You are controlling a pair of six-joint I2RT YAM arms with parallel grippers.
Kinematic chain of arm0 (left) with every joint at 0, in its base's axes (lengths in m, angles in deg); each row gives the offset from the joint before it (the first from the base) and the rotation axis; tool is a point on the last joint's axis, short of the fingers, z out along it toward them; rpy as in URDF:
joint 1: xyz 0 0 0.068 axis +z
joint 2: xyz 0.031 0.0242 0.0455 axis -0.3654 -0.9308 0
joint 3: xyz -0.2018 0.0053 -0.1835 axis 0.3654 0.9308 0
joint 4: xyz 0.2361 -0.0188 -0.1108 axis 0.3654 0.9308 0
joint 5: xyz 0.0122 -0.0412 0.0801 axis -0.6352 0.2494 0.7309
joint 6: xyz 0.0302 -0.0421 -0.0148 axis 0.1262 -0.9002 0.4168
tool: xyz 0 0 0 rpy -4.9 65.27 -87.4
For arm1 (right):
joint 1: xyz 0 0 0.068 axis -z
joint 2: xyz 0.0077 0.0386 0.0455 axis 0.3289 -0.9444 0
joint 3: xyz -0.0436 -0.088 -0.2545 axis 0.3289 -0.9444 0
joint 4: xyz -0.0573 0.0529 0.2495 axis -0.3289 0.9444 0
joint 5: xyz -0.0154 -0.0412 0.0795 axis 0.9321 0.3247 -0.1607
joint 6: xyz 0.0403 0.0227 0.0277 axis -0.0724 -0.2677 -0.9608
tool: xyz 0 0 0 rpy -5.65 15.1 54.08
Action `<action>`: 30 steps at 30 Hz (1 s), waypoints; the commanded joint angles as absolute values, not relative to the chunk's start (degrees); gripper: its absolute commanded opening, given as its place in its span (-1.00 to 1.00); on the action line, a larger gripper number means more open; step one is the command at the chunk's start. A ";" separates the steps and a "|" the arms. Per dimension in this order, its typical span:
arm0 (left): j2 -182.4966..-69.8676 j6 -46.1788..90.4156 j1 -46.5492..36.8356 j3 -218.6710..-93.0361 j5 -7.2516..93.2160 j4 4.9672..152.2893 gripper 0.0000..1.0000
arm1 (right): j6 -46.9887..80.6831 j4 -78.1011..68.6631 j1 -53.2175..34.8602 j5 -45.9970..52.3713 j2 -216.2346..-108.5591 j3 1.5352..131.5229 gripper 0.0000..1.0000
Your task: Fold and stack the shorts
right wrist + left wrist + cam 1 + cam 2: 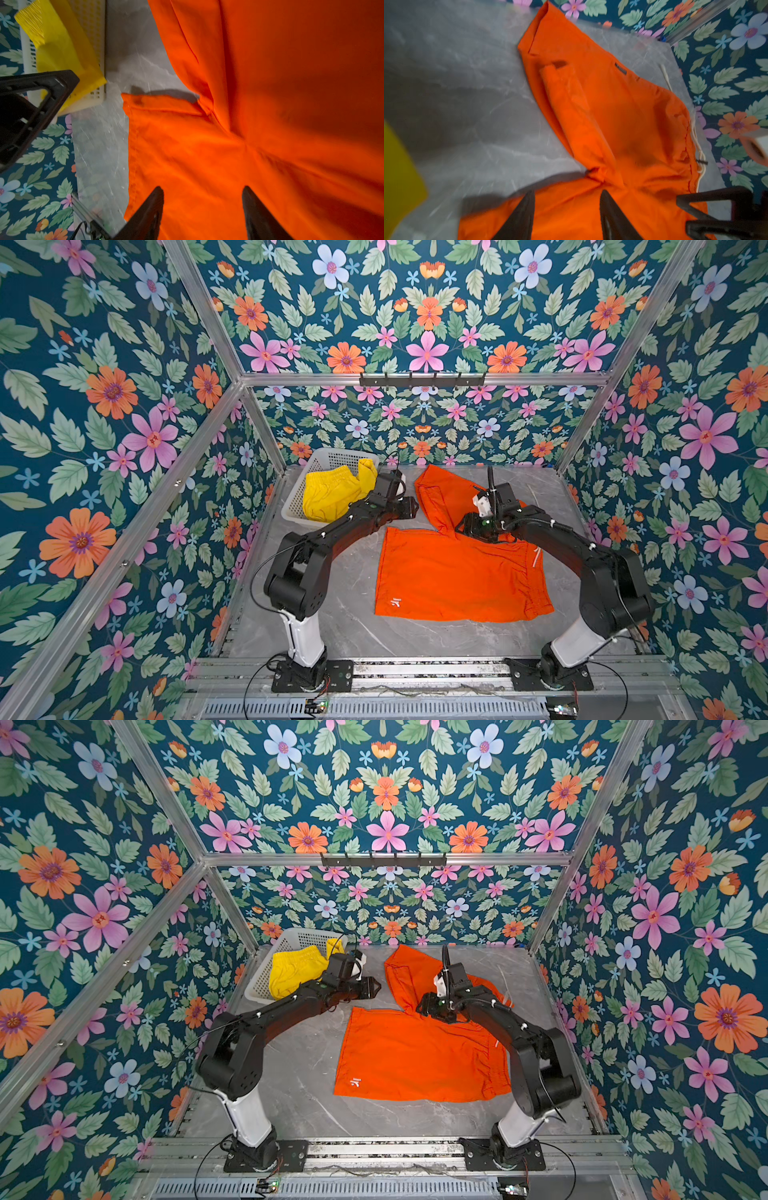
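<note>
I see the orange shorts (457, 572) on the table (353, 626): near leg runs left-right, waistband right, other leg pointing far-left; white logo (395, 602) (unreadable) near-left. Yellow shorts (328, 493) fill the far-left basket (328, 457). Left gripper (566, 207) and right gripper (202, 207) both gape, empty.

The orange shorts (457, 576) lay spread on the desk (332, 614), right of centre. One leg lay flat toward the near left, with a small white logo (395, 602) at its near-left corner. The other leg angled away toward the far side, lightly creased, its hem at the far end. The gathered waistband ran along the right, where a white drawstring (537, 556) showed. The yellow shorts (332, 495) lay crumpled in the basket (293, 497) at the far left. Their fabric spilled over its near-right rim, apart from the orange pair.
</note>
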State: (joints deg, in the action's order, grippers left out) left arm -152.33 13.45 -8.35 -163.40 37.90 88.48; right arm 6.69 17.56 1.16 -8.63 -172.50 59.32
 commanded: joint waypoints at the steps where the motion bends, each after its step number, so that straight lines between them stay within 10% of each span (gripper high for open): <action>1: -158.05 13.92 -8.36 -169.81 36.93 88.30 0.17 | 7.99 13.97 1.14 -7.61 -178.41 64.68 0.21; 20: -178.87 2.17 -8.36 -186.23 35.08 78.63 0.08 | 8.87 12.16 1.60 -10.93 -191.08 72.95 0.19; 30: -177.33 2.75 -8.31 -185.68 36.97 76.90 -0.80 | 4.16 12.78 6.60 -8.29 -194.03 74.57 0.19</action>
